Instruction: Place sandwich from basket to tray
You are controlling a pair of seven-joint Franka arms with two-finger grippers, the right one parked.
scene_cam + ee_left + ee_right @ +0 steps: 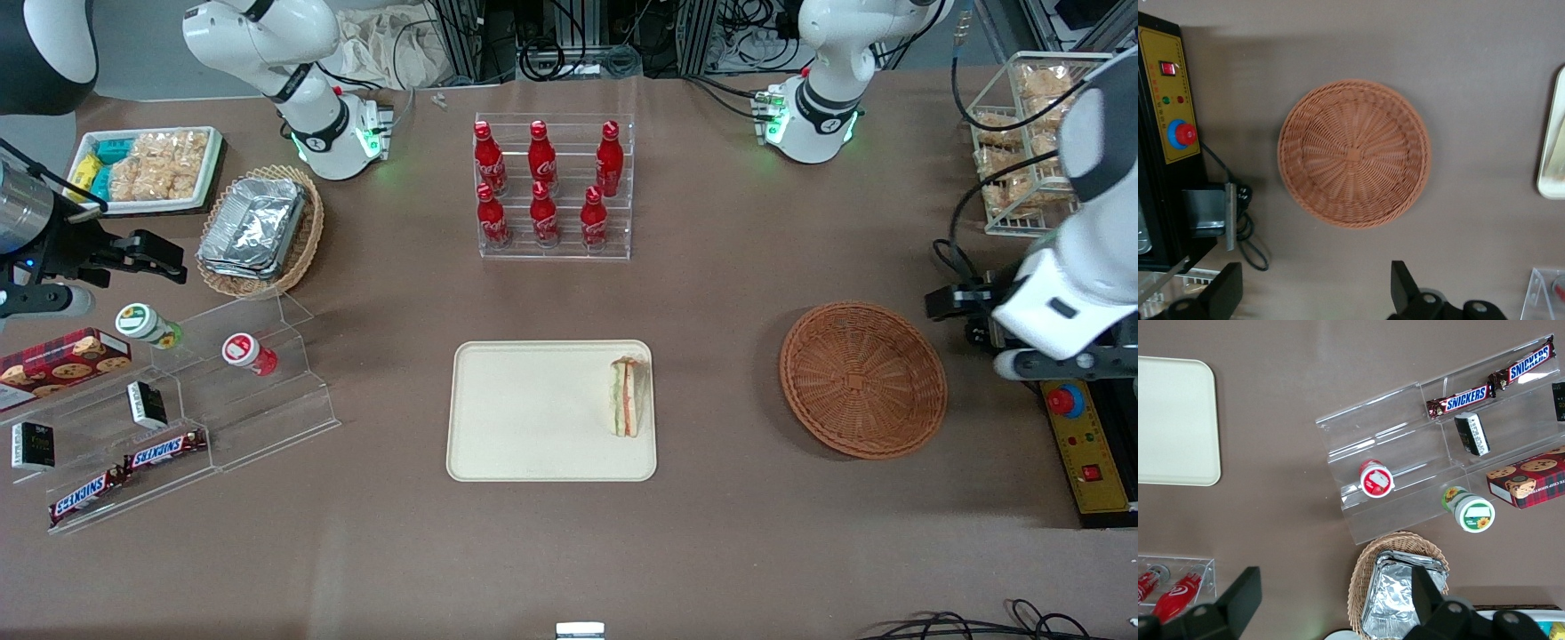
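The sandwich (627, 397), a pale wedge with orange-red and green layers, stands on edge on the cream tray (533, 418), near the tray's end toward the working arm. The reddish-brown woven basket (862, 380) holds nothing. My gripper (944, 302) hovers above the table just off the basket's rim, toward the working arm's end. In the wrist view the gripper (1315, 293) is open, its two black fingers (1403, 285) wide apart with bare table between them, and the basket (1353, 153) and a strip of the tray (1553, 147) show.
A yellow control box (1086, 444) with a red button lies at the table edge beside the basket. A clear rack of cola bottles (551, 187) stands farther from the camera than the tray. A white wire rack of snack bags (1022, 133) stands at the working arm's end.
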